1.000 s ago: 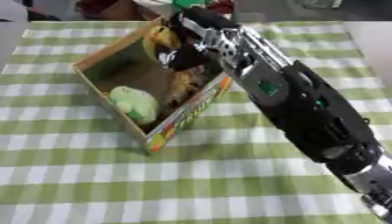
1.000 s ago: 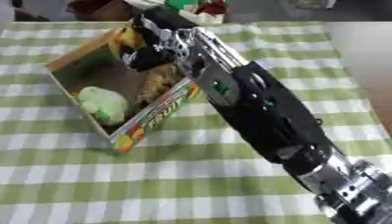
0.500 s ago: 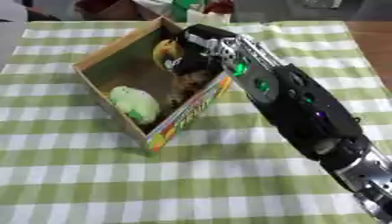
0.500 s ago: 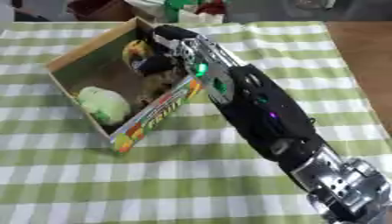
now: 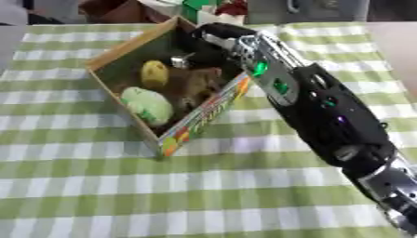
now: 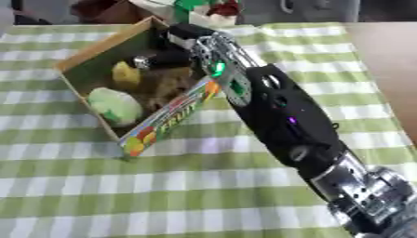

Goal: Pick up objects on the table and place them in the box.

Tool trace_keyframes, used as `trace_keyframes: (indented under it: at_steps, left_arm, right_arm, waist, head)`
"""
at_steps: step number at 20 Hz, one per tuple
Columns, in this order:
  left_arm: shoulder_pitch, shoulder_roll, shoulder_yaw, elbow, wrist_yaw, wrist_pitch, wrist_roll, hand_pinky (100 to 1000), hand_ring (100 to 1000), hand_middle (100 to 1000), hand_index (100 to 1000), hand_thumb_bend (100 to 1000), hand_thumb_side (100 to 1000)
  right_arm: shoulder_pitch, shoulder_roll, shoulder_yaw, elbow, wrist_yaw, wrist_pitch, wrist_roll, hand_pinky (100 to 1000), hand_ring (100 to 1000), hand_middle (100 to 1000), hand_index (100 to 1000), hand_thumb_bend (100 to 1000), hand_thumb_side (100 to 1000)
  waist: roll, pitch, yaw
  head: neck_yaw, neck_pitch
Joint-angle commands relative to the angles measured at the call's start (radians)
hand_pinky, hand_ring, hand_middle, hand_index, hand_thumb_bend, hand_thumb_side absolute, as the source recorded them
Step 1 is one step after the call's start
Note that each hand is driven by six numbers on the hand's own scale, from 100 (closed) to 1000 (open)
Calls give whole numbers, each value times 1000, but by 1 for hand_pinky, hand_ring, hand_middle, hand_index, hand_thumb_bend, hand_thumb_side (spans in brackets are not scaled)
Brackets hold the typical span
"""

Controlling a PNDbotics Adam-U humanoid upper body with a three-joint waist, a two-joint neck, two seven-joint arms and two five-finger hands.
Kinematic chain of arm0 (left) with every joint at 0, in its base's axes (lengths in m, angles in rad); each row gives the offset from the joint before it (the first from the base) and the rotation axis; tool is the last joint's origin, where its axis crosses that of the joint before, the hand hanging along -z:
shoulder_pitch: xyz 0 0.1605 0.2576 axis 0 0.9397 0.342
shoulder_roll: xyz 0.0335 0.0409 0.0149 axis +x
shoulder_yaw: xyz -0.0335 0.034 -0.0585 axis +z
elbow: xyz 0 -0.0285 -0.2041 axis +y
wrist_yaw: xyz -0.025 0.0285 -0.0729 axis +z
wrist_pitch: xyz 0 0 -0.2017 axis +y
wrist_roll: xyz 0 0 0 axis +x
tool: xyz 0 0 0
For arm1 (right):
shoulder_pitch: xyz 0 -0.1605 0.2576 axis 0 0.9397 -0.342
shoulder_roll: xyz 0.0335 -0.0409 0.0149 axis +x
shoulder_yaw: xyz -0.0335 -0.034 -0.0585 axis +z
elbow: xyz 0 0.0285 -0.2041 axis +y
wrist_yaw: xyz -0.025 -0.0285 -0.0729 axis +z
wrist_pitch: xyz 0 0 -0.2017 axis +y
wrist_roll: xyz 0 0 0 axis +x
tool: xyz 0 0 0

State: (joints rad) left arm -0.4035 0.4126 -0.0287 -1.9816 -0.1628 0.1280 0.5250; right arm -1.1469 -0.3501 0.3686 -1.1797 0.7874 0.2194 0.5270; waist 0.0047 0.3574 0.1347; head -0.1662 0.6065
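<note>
Box (image 5: 130, 49) had my right hand (image 6: 175, 56) reaching inside over a yellow item (image 5: 155, 73); couldn't tell whether the fingers were open or holding anything.

Right hand (image 5: 204, 45) sits inside the open cardboard box (image 5: 130, 44), at its far right corner. Left of the hand: small yellow rounded object (image 5: 155, 73). Nearer than it: brown lumpy object (image 5: 199, 83), then pale green rounded object (image 5: 147, 105).

Home-like dining table, checked tablecloth (image 5: 97, 186)
</note>
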Motion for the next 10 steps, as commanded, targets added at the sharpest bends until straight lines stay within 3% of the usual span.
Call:
trace_keyframes:
  at_steps: [1,5,7,9,10]
  left_arm:
    - [-2,12,9,-18,2,2,4,552,620,649,812,100,1000]
    - [-1,12,9,-18,1,2,5,552,620,649,812,100,1000]
    - [3,11,11,-18,1,3,7,552,620,648,812,100,1000]
    - [7,11,14,-18,0,4,9,551,619,648,811,100,1000]
    - [9,12,16,-18,-1,4,11,551,619,648,811,100,1000]
  right_arm:
    - [-6,-53,-30,-86,-37,-9,-4,896,980,911,962,545,1000]
    - [9,-84,-28,-165,-96,21,6,896,980,911,962,545,1000]
    - [0,-94,-38,-193,-123,28,1,872,922,827,920,193,1000]
    - [4,-116,-78,-238,-153,6,-23,856,890,786,880,100,1000]
    - [12,-133,-101,-262,-168,-7,-37,850,878,769,861,100,1000]
  waist:
    - [5,-28,-3]
    - [5,-29,-5]
    - [11,-32,-11]
    - [14,-33,-18]
    - [15,-34,-20]
  head:
    - [7,4]
    - [9,5]
    - [13,8]
    - [19,9]
    - [21,9]
